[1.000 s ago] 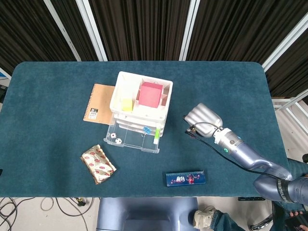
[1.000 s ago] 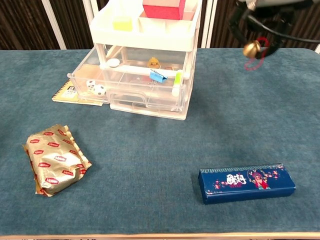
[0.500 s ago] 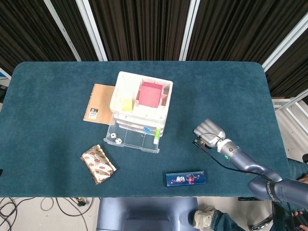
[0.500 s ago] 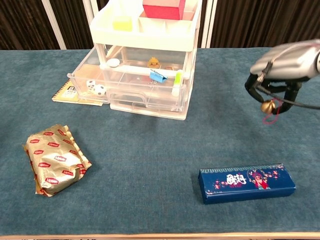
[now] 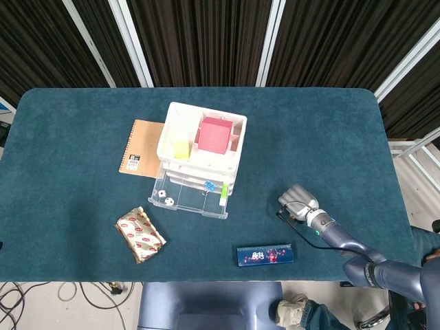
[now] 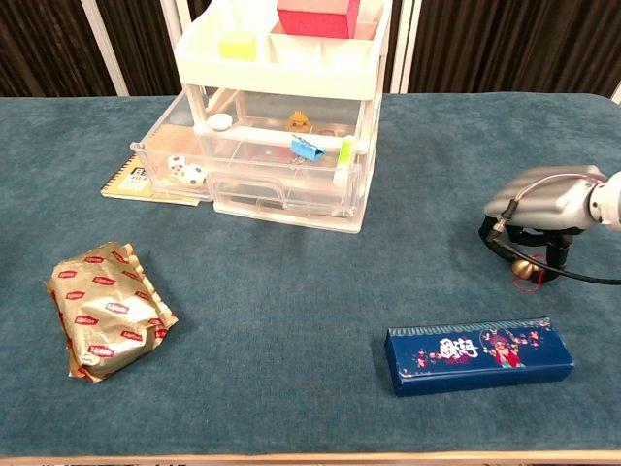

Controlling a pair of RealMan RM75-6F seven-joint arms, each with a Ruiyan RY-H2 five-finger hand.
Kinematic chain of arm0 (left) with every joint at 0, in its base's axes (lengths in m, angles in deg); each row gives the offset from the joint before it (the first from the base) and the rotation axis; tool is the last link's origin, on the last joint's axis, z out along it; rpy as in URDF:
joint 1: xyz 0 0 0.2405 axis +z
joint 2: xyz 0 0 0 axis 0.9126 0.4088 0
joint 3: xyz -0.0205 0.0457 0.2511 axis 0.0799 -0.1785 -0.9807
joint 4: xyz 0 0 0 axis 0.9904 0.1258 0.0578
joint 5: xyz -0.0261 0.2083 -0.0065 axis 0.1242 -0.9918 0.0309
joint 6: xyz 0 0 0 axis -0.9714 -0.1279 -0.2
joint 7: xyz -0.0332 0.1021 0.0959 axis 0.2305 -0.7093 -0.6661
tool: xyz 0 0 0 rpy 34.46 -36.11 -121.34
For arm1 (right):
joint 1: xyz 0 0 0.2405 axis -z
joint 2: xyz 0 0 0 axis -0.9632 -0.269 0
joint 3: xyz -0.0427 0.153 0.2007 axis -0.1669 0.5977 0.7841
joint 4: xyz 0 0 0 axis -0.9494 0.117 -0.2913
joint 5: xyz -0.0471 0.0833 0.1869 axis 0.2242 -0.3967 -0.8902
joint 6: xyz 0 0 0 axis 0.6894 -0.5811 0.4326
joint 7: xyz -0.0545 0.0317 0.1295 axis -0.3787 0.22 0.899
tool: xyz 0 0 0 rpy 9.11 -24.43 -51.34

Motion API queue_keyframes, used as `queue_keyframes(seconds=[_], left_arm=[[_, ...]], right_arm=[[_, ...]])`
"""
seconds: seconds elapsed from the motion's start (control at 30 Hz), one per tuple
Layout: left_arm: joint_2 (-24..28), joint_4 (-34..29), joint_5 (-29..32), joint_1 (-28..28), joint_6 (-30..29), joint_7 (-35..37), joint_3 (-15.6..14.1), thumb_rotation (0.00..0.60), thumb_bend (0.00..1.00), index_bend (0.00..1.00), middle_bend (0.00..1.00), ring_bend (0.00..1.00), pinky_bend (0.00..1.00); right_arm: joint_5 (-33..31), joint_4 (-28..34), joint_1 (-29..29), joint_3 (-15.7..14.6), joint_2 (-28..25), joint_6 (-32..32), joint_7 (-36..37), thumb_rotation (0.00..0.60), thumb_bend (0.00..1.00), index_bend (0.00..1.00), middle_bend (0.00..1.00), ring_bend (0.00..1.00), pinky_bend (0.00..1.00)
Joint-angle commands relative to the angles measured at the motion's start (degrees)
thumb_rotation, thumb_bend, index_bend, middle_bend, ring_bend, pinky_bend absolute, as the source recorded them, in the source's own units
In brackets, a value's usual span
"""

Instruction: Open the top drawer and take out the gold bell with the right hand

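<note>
The white drawer unit [image 5: 201, 148] stands mid-table with its top drawer [image 6: 243, 165] pulled out toward me; small black-and-white balls, a blue clip and small items lie in it. My right hand [image 6: 543, 199] hovers low over the cloth to the right of the unit, fingers curled down around the gold bell [image 6: 525, 267]. The bell sits at or just above the table, its red string [image 6: 530, 282] trailing under it. In the head view the right hand [image 5: 297, 203] covers the bell. The left hand shows in neither view.
A blue patterned box [image 6: 478, 354] lies just in front of the right hand. A gold foil packet [image 6: 107, 311] rests at front left. A brown notebook [image 5: 141, 146] lies left of the unit. A red box [image 5: 214, 135] and a yellow block [image 5: 181, 148] sit on top.
The right hand has come down from high above the table to just over the cloth, nearer the front edge, carrying the bell with it. Nothing else has moved.
</note>
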Motion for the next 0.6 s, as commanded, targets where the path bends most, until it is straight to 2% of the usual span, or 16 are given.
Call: queue_keyframes(seconds=[0.03, 0.4, 0.6], left_arm=[[0.0, 0.0, 0.1, 0.0, 0.1, 0.0, 0.0, 0.6, 0.26, 0.12, 0.0, 0.02, 0.3], [-0.1, 0.0, 0.1, -0.1, 0.2, -0.2, 0.0, 0.6, 0.26, 0.12, 0.0, 0.02, 0.3], [-0.1, 0.0, 0.2, -0.1, 0.3, -0.3, 0.0, 0.6, 0.26, 0.12, 0.0, 0.02, 0.3]], right_arm=[[0.0, -0.9, 0.3, 0.2, 0.7, 0.0, -0.2, 0.6, 0.26, 0.6, 0.87, 0.99, 1.0], [0.0, -0.4, 0.6, 1.1, 0.3, 0.2, -1.1, 0.6, 0.27, 0.6, 0.87, 0.99, 1.0], [-1.1, 1.4, 0.7, 1.7, -0.8, 0.5, -2.5, 0.6, 0.26, 0.52, 0.87, 0.99, 1.0]])
